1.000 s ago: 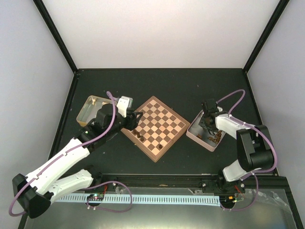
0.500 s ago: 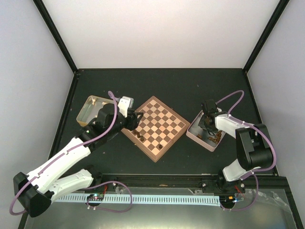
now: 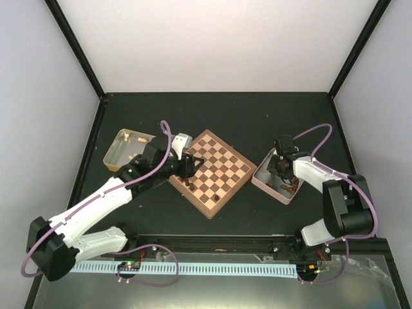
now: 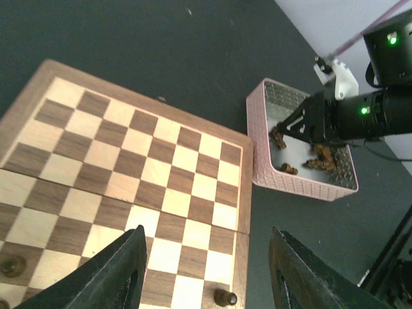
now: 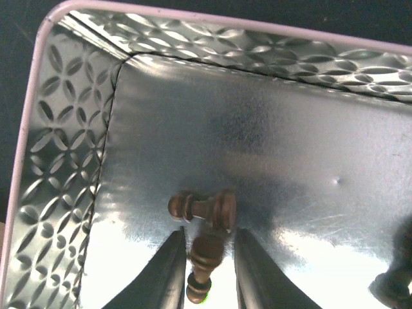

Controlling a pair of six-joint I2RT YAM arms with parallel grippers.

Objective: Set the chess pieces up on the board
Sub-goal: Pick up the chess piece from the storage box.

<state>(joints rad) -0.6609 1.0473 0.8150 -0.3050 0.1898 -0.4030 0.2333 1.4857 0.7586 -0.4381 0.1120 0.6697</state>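
Observation:
The board (image 3: 215, 170) lies as a diamond in the middle of the table. A few dark chess pieces (image 3: 187, 183) stand near its left corner, and one more (image 3: 222, 191) by its near edge. My left gripper (image 3: 190, 165) hovers open over the board's left part, with bare squares (image 4: 161, 199) and one piece (image 4: 225, 297) between its fingers (image 4: 122, 270). My right gripper (image 5: 207, 267) reaches down into the pink tray (image 5: 58, 161). Its jaws straddle a dark piece (image 5: 205, 254) with a thin gap on each side. Another piece (image 5: 203, 207) lies just ahead of it.
The pink tray (image 3: 256, 180) sits right of the board and holds several more dark pieces (image 4: 322, 161). A gold tray (image 3: 117, 151) with pale pieces stands left of the board, behind my left arm. Black frame rails border the table.
My left arm has swung right, from the board's left edge to over its squares. My right gripper stayed in the pink tray; its jaws narrowed, then parted a little.

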